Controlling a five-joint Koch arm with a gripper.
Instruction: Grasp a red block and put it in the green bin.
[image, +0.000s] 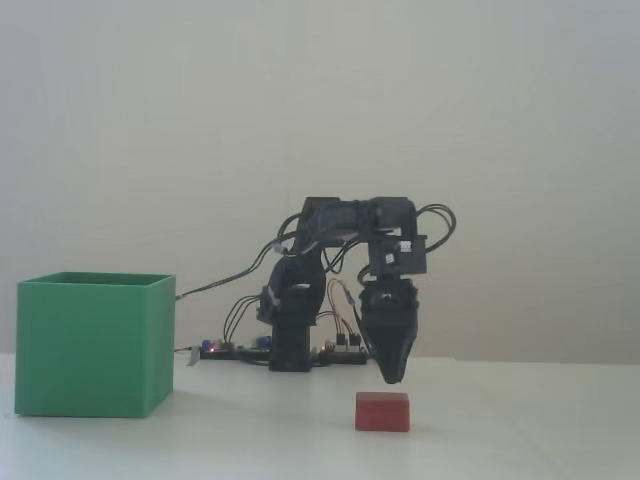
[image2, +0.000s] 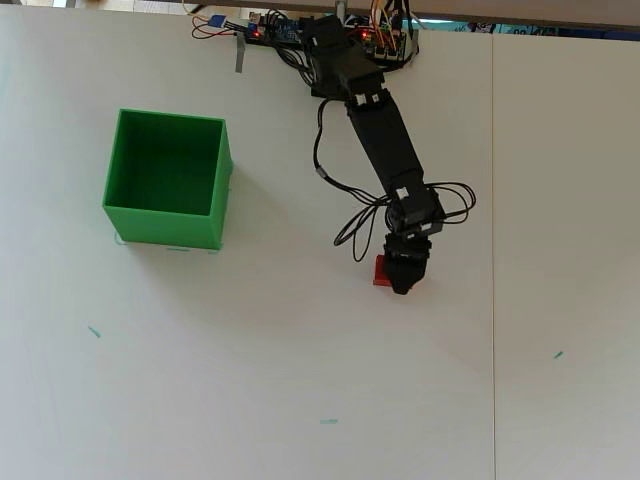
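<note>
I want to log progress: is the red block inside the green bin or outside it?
Outside. The red block lies on the table, apart from the green bin, under the tool; the overhead view shows nothing in the bin.
</note>
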